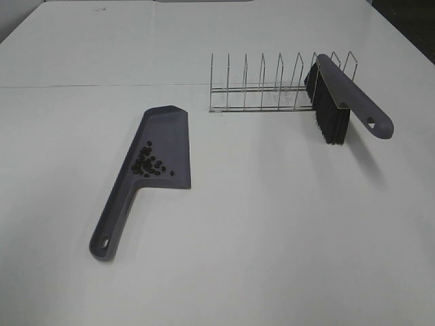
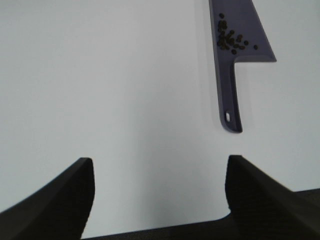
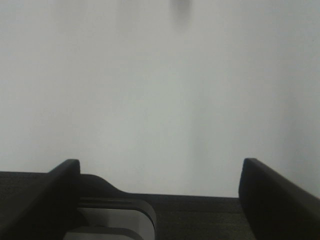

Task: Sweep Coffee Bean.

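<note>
The coffee beans point(image 1: 148, 164) lie in a loose cluster on a grey-purple dustpan point(image 1: 170, 132) that rests flat on the white table, left of centre, with its handle point(image 1: 112, 224) toward the front. The left wrist view shows the same beans point(image 2: 230, 40) on the dustpan point(image 2: 246, 15), well beyond my left gripper point(image 2: 157, 195), which is open and empty over bare table. A brush point(image 1: 357, 95) with black bristles point(image 1: 331, 117) leans on a wire rack. My right gripper point(image 3: 160, 185) is open and empty over bare table. Neither gripper shows in the exterior view.
A wire dish rack point(image 1: 262, 85) stands at the back, right of centre, holding the brush at its right end. The white table point(image 1: 272, 238) runs to a dark edge at the far right corner.
</note>
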### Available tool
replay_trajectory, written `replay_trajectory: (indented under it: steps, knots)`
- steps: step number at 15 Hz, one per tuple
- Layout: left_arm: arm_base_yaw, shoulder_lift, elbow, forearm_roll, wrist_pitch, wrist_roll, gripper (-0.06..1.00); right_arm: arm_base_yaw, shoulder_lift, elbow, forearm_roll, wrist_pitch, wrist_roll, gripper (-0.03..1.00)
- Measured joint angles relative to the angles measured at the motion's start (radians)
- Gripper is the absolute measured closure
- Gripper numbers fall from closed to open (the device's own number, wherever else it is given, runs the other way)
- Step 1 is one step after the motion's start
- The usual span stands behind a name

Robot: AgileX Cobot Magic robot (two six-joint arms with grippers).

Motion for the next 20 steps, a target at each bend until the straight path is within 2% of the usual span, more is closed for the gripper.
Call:
replay_trajectory:
  steps: [3, 5, 8, 10, 12, 20]
  knots:
    - [0.0, -0.23, 0.204, -0.001, 0.001, 0.016, 0.28, 0.0, -0.237, 0.165, 0.0, -0.001, 0.0, 0.24]
    - [0.0, -0.37, 0.293, -0.007, 0.002, 0.045, 0.28, 0.0, -0.398, 0.255, 0.016, -0.013, -0.028, 0.24]
    - [0.0, -0.525, 0.318, -0.042, -0.062, 0.095, 0.28, 0.0, -0.6, 0.318, 0.079, -0.022, -0.108, 0.24]
    - [0.0, -0.569, 0.347, -0.061, -0.137, 0.192, 0.28, 0.0, -0.723, 0.328, 0.12, -0.078, -0.175, 0.24]
    - [0.0, -0.569, 0.355, -0.076, -0.157, 0.263, 0.28, 0.0, -0.746, 0.355, 0.124, -0.126, -0.184, 0.24]
    - [0.0, -0.57, 0.357, -0.087, -0.158, 0.288, 0.28, 0.0, -0.746, 0.36, 0.125, -0.145, -0.184, 0.24]
